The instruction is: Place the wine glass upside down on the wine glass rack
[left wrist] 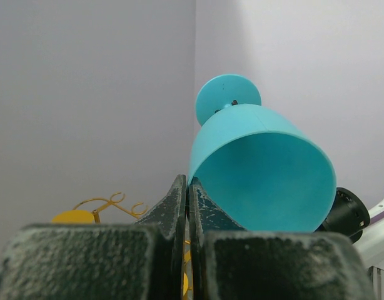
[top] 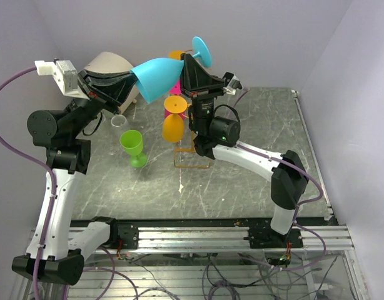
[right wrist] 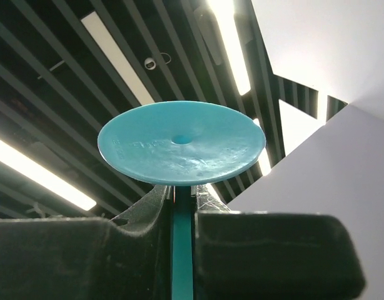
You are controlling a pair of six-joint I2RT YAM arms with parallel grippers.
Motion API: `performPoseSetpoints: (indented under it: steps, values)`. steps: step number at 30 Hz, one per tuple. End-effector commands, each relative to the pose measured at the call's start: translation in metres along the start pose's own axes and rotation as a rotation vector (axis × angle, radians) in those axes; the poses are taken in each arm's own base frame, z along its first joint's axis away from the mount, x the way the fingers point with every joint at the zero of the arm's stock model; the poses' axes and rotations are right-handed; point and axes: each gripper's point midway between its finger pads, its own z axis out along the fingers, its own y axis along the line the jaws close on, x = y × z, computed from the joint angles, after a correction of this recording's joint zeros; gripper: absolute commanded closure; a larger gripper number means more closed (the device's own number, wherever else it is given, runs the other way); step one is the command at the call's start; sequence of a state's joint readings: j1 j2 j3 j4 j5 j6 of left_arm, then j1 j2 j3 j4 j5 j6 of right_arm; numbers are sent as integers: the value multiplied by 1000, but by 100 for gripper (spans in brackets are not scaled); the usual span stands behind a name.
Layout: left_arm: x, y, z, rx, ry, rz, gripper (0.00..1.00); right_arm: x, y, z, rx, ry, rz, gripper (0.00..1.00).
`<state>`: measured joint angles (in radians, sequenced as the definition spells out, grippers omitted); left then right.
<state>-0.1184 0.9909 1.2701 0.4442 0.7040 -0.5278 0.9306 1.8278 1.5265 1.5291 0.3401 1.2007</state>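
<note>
Since 2 claws grip the turquoise plastic wine glass [top: 156, 78] at once, left claw [top: 131, 76] pinching the bowl's rim and right claw [top: 187, 62] clamped on the stem, any mismatched pull could twist it loose. It's smooth, opaque and tipped sideways, up in the air over the orange-yellow wire wine glass rack [left wrist: 114, 199].

One teal glass [top: 157, 78], one green glass [top: 133, 147], one rack [top: 192, 164].
</note>
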Motion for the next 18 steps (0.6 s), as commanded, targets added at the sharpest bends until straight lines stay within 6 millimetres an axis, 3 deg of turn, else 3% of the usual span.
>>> performPoseSetpoints:
  steps: [1,7,14,15,16,18]
  values:
    - [-9,4,-1,-25,-36,40,93,0,19,0,-63,-10,61,100]
    - [-8,13,-1,-72,-29,49,93,-1,16,3,-23,-8,69,100]
    - [-3,13,-1,-65,-25,36,93,16,13,2,-38,24,115,100]
    - [-3,12,-2,-58,-23,34,90,14,12,1,-33,22,102,100]
    - [-2,11,-2,-55,-18,33,80,10,11,0,-23,14,86,100]
    - [-2,11,-3,-63,-1,44,52,-4,17,4,-11,9,38,100]
